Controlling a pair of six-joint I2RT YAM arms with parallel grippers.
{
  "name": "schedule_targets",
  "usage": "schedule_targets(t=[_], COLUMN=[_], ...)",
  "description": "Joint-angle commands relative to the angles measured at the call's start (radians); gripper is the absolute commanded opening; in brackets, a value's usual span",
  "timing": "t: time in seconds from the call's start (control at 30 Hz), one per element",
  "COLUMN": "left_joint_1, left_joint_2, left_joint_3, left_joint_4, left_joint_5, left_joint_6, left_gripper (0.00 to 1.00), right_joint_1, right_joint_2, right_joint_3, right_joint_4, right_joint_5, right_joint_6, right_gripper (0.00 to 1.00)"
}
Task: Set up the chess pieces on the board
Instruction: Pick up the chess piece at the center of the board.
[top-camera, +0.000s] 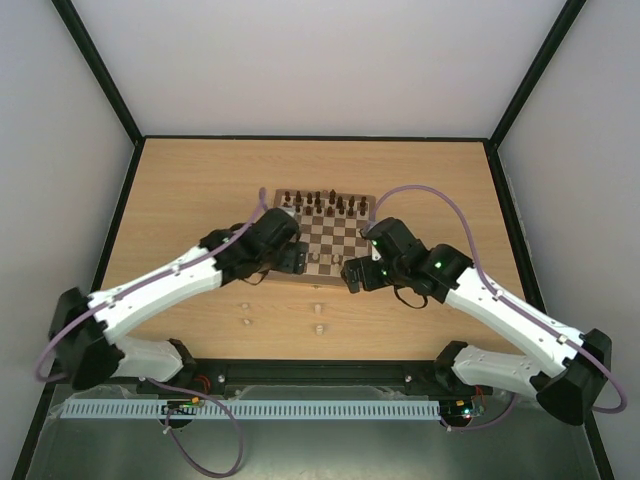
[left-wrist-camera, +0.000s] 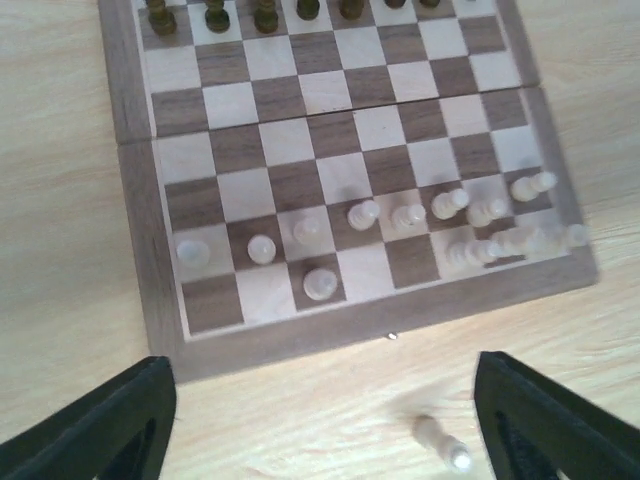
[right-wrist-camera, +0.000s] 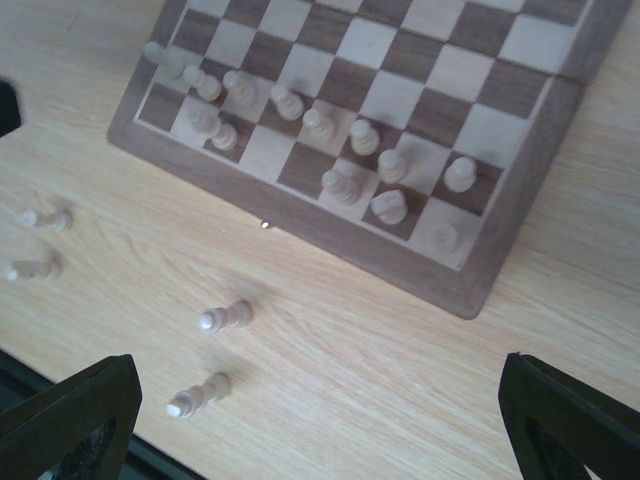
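Pale wooden desk (right-wrist-camera: 400, 400) beneath square brown-and-cream checkered board (left-wrist-camera: 137, 250) — light-wood chess pieces (left-wrist-camera: 362, 212) on its lower rows, others loose below — left hand (left-wrist-camera: 322, 380), right hand (right-wrist-camera: 318, 380) spread wide.

Has dark brown pieces (top-camera: 325, 203) standing upright far back, a light-wood tabletop (top-camera: 200, 180) underneath, and plain white walls (top-camera: 320, 60) around.

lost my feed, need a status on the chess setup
Left gripper and right gripper open, empty. Most chess pieces on the board; four loose on the table. Nothing blocking them.
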Motion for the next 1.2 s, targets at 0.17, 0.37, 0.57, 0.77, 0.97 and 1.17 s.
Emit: schedule_targets(t=[0.17,0.37,0.57,0.77,0.97,1.17], left_joint_1=[-0.072,-0.076,-0.076,-0.076,-0.076,-0.076], left_joint_2=[-0.331,-0.465,-0.537,-0.528,-0.521,-0.568], left_joint_3=[-0.220,-0.263,-0.290,-0.292,-0.287,-0.277], left_joint_4=[0.037,0.000,-0.012,-0.020,-0.023,-0.046], left_joint_5=[0.041,0.012,0.000,-0.030,-0.051,-0.069], left_joint_6=[-0.135,-0.178,-0.195,-0.201,-0.201,-0.203], left_gripper=[0.99,0.99,0.99,0.99,0.99,0.99], right_joint_1=[0.033,0.167,0.232,0.249,0.272,0.288], right_joint_2=[0.088,0.225,0.324,0.412,0.504,0.587], right_joint_3=[-0.001,0.043,0.064,0.098,0.145,0.180], right_joint_4=[0.018,-0.012,-0.011,-0.004,0.003,0.009], right_joint_5=[-0.164,-0.076,-0.022,-0.018,-0.017,-0.019], right_joint_6=[0.002,0.059,0.095,0.082,0.068,0.064], right_gripper=[0.99,0.90,0.74,0.63,0.56,0.49])
